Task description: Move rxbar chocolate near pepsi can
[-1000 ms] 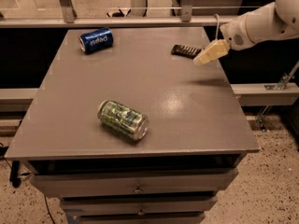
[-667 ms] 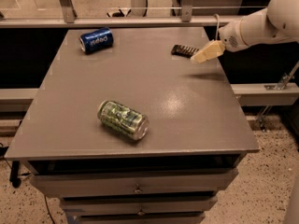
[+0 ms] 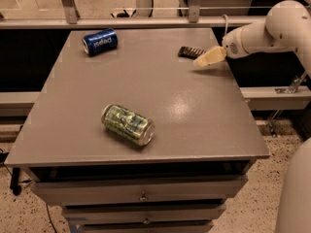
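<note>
The rxbar chocolate (image 3: 190, 52), a small flat dark bar with pale markings, lies near the table's far right edge. The pepsi can (image 3: 100, 41), deep blue with white lettering, lies on its side at the far left of the table. My gripper (image 3: 208, 58), with pale cream fingers, comes in from the right on a white arm and hovers just right of and slightly in front of the bar, close to it.
A green-and-white patterned can (image 3: 128, 124) lies on its side near the table's front middle. The grey table (image 3: 146, 91) has drawers below its front edge. A metal rail (image 3: 146, 21) runs behind it.
The gripper has moved a little left and toward the bar. The bar and both cans have not moved.
</note>
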